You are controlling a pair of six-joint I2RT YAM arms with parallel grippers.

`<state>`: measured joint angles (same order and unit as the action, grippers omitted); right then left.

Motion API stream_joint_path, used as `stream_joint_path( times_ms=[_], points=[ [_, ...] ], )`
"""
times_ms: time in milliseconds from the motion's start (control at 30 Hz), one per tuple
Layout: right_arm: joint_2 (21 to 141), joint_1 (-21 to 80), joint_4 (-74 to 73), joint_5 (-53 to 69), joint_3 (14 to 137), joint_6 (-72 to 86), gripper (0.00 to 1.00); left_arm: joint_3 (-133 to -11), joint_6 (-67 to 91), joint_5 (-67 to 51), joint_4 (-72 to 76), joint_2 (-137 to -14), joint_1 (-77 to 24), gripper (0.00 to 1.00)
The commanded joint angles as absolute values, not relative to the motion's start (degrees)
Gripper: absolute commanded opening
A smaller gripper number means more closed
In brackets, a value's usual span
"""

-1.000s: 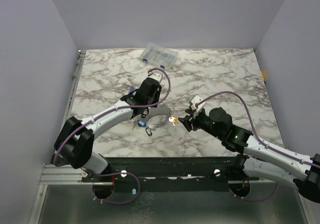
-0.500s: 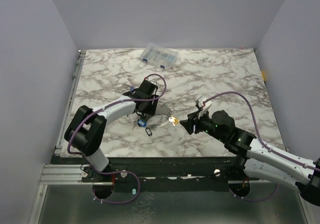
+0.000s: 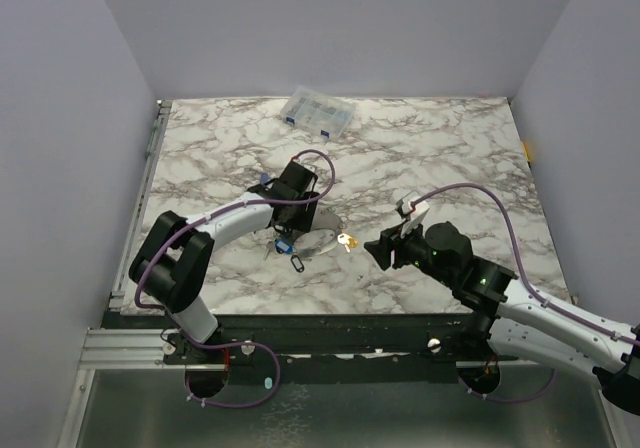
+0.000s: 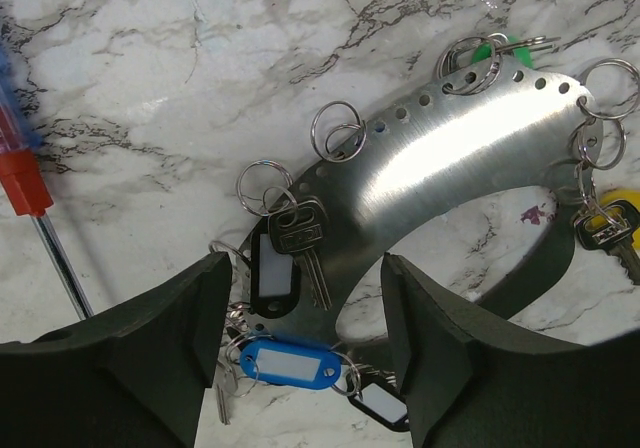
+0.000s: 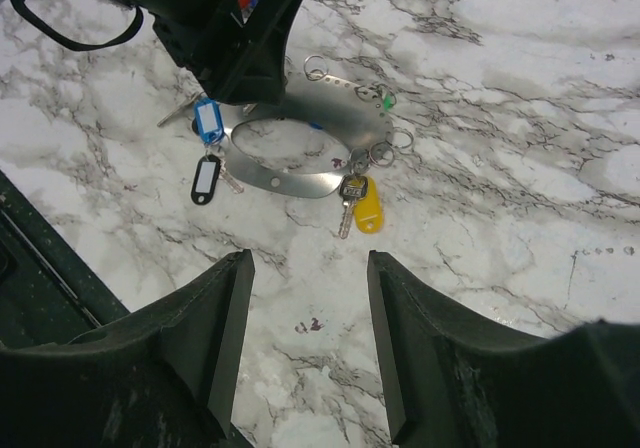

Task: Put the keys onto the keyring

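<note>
**A:** Which step is this?

**B:** On the white-and-grey marble table [image 3: 420, 168], the left gripper [image 4: 305, 298] hangs wide and empty over the flat grey brushed-metal keyring [image 4: 470, 148]. The right gripper [image 5: 308, 268], also spread and empty, sits well apart.

**A:** And the keys?

**B:** The black-tagged key [image 4: 272, 268], blue-tagged key [image 4: 290, 361] and yellow-tagged key [image 5: 367, 211] look hooked on. I'd say it's between picks, so next it finds a loose key.

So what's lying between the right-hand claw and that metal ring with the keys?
Nothing but bare marble table, seen from the right wrist camera. The right gripper stands open short of the ring; the yellow-tagged key lies nearest it.
</note>
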<state>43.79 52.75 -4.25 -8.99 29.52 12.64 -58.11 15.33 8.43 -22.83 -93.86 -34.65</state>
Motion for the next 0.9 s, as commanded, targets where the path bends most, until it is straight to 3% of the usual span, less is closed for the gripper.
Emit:
stream_joint_path(
  times_ms=[0, 267, 867],
  points=[
    [43.8, 52.5, -5.4, -11.6, 30.9, 13.9, 0.58, -57.0, 14.4, 7.2, -22.6, -92.1, -35.6, 0.65],
    [45.7, 52.5, -6.8, -10.6, 32.2, 14.4, 0.59, -56.9, 14.5, 7.1, -22.1, -93.6, -35.6, 0.55],
    [44.8, 52.5, -9.1, -9.7, 32.7, 15.0, 0.59, -58.3, 13.9, 10.2, -20.6, -98.2, -35.6, 0.58]
  ],
)
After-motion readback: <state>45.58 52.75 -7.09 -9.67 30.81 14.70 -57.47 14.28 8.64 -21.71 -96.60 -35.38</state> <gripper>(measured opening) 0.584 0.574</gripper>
